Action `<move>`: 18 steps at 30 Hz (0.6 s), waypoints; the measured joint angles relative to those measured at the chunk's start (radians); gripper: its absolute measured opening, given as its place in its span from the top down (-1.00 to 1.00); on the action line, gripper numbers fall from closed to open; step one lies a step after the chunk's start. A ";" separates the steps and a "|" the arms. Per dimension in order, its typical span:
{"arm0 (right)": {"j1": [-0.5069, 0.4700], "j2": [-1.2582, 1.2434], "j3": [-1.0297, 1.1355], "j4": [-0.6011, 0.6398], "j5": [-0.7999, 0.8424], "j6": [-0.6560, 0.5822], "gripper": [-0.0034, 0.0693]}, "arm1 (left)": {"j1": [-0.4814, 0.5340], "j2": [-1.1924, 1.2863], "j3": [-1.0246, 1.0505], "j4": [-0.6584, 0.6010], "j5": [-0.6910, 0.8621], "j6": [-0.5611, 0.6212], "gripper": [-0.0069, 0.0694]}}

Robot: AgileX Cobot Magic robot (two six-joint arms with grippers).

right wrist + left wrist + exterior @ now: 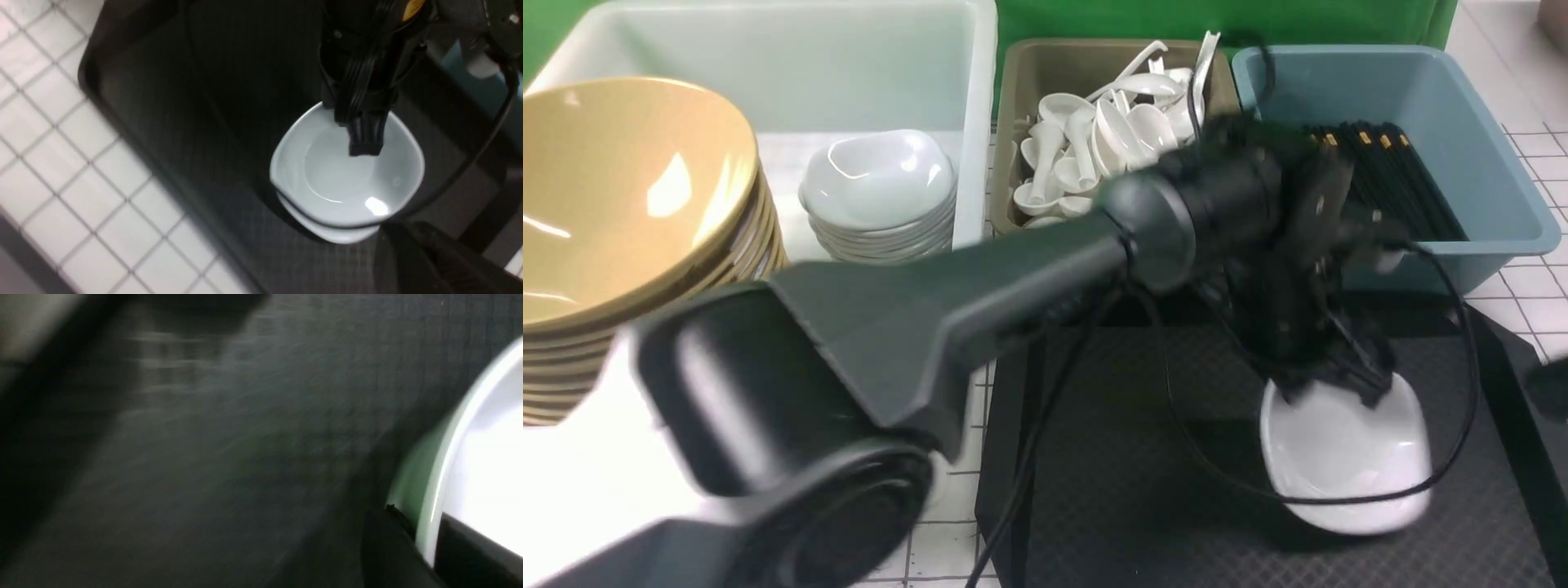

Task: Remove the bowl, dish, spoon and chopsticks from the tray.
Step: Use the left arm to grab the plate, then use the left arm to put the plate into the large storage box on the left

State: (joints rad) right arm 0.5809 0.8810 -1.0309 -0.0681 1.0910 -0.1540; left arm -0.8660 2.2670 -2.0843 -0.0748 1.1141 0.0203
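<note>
Slippage threatens: the left claw (1327,388) pinches only the far rim of the glossy white dish (1347,465) on the right side of the tray (1127,490); lifted so, it could tilt and drop.

The left pincer (361,134) pinches the dish (347,188) rim above the tray (163,102).

Light comes from above: a bright glare spot sits on the small glossy white rounded-square dish (339,183), whose shadow lies on the black diamond-textured plastic tray (253,245). The left wrist view is dim and motion-smeared; the front view's black left arm (931,318) is blurred.
</note>
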 joint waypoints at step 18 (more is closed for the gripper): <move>0.270 0.492 -0.522 0.128 -0.042 -0.165 0.77 | 0.527 -0.452 -0.083 0.151 0.148 0.007 0.81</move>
State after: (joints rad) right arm 0.8507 1.3732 -1.5529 0.0597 1.0490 -0.3190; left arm -0.3389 1.8152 -2.1672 0.0762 1.2626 0.0273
